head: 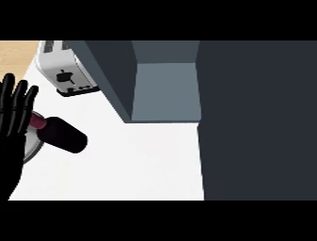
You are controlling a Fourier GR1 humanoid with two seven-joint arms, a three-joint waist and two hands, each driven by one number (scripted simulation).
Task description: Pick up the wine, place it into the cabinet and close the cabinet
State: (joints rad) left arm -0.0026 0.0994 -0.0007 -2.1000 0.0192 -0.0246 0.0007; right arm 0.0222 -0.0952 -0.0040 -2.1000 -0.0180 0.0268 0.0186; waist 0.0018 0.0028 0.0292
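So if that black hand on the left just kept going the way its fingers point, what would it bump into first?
Probably nothing close. The left hand points its straight fingers up the view, toward the wooden surface at the top edge. The toaster and wine bottle lie off to its right. Depth is hard to judge here.

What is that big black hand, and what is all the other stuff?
That black hand belongs to a robot shaped like a person. The picture is taken from its head, looking down at a white kitchen counter. It is the robot's left hand, open with its fingers straight, holding nothing. Its other hand does not show. Beside the hand stands a dark wine bottle with a reddish neck, upright, partly over a grey plate. Behind it stands a white toaster. The big dark box is a cabinet with its door swung open, and the bottle should go in there.
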